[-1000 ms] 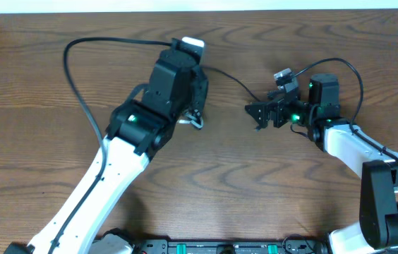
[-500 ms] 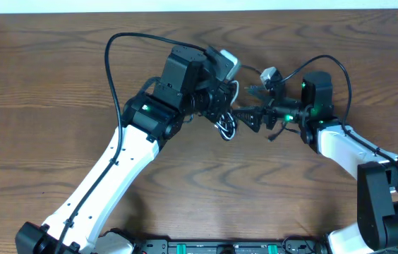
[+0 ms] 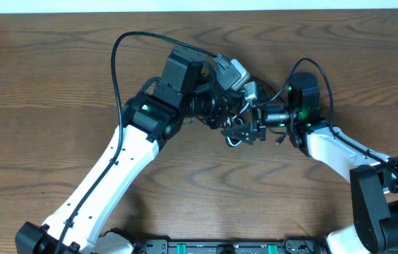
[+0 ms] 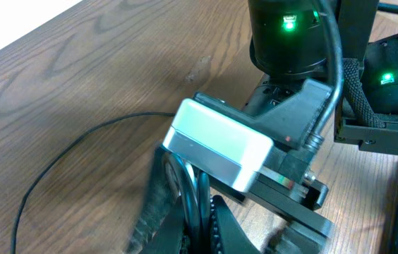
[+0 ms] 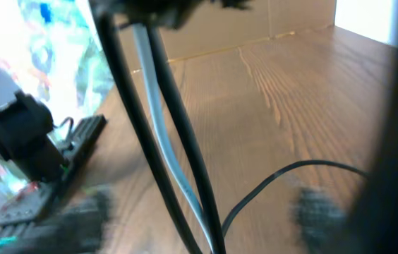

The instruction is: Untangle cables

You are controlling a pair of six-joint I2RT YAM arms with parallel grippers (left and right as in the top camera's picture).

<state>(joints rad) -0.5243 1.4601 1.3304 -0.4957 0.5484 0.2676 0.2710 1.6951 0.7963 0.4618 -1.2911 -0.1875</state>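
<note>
Overhead, at centre frame, both arms meet above the wooden table [image 3: 44, 141]. The left gripper [image 3: 229, 125] pinches the cables [image 3: 236, 139] tight. The right gripper [image 3: 245, 131] crowds against them, and I cannot tell how wide it stands. A white box [image 4: 216, 144] blocks much of the left wrist view.

No legible text, labels, brand marks or numbers in any view. Checked left arm [image 3: 114, 169], right arm [image 3: 333, 152], white box [image 4: 216, 144] on the wrist and table [image 3: 44, 70]: all unmarked or too blurred to read. Right wrist view is too soft to read anything.
</note>
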